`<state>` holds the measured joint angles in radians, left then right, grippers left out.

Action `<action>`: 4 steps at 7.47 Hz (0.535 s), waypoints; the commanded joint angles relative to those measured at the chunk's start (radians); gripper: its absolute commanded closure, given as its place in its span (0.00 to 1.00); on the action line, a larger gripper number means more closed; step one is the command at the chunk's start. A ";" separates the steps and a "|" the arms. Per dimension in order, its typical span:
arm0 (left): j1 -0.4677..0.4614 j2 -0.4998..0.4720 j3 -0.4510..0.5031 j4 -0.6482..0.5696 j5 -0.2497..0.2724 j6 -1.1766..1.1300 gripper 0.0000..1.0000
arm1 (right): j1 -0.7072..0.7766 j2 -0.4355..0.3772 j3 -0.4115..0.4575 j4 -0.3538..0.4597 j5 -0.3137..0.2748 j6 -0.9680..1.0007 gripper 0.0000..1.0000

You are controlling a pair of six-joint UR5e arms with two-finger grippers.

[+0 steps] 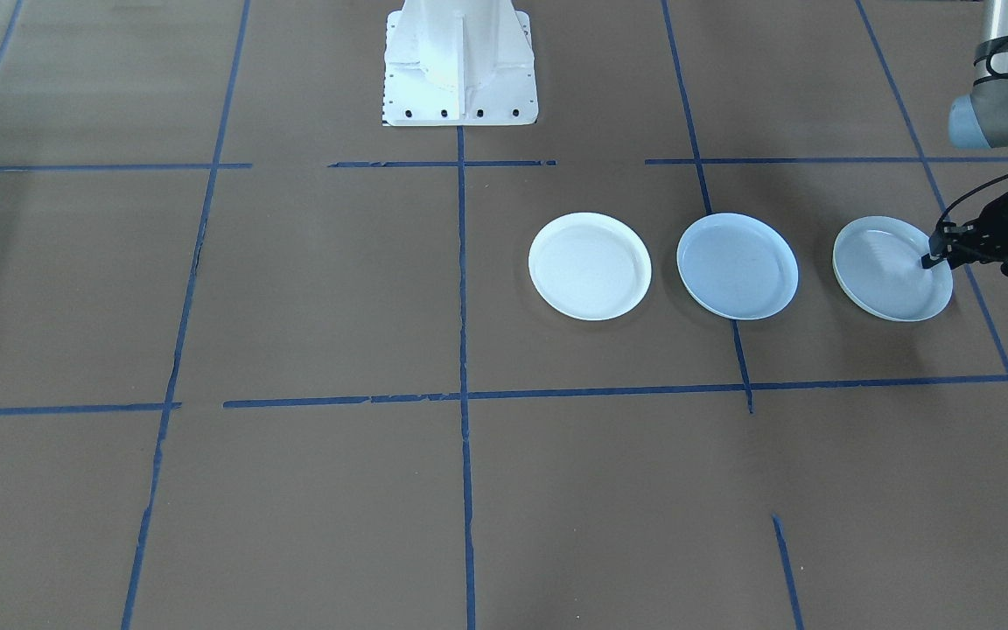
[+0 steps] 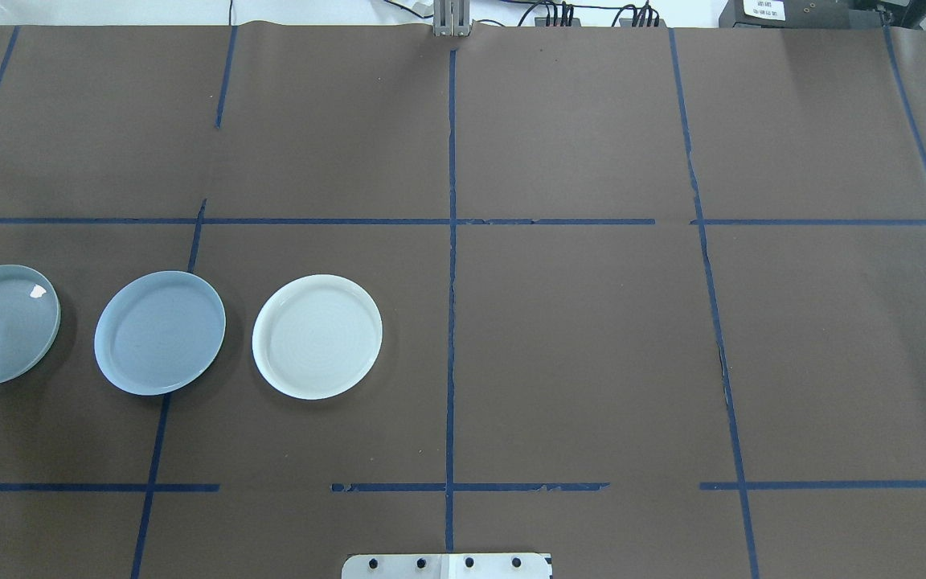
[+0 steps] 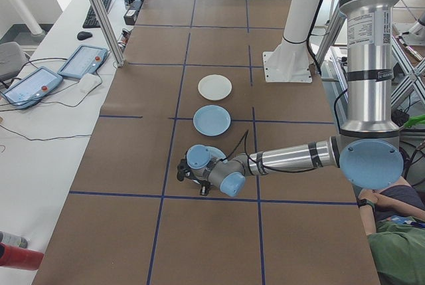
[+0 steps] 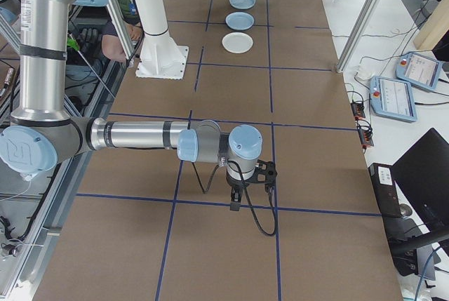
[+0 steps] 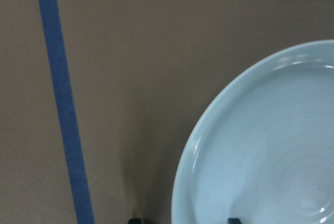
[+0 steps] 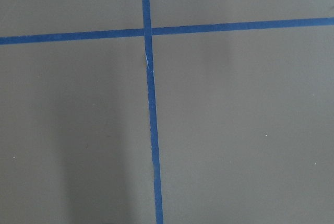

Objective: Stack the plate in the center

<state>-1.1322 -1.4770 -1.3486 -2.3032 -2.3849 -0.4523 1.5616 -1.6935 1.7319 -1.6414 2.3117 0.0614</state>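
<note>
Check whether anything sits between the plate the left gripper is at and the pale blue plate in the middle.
Nothing visible does. The left gripper straddles the outer rim of the ridged plate. Only bare brown table separates that plate from the pale blue plate. The white plate lies beyond it.

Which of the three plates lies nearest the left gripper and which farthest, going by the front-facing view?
1. Ridged plate with greenish rim: the left gripper is at its outer edge, on the view's right.
2. Pale blue plate: middle of the row.
3. White plate: the row's other end, nearest the table's centre line.
</note>
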 commanded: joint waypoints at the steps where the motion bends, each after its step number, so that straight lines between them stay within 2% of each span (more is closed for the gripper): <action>1: -0.001 0.003 -0.001 0.002 -0.069 0.000 1.00 | 0.000 0.000 0.000 0.000 0.000 0.000 0.00; 2: -0.003 0.006 -0.003 0.004 -0.147 0.003 1.00 | 0.000 0.000 0.000 0.000 0.000 0.000 0.00; 3: -0.014 0.006 -0.003 0.004 -0.172 0.003 1.00 | 0.000 0.000 0.000 0.000 0.000 0.000 0.00; 4: -0.061 0.006 -0.003 0.002 -0.174 0.006 1.00 | 0.000 0.000 0.000 0.000 0.000 0.000 0.00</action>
<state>-1.1523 -1.4719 -1.3512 -2.3000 -2.5359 -0.4492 1.5616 -1.6935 1.7319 -1.6414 2.3117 0.0614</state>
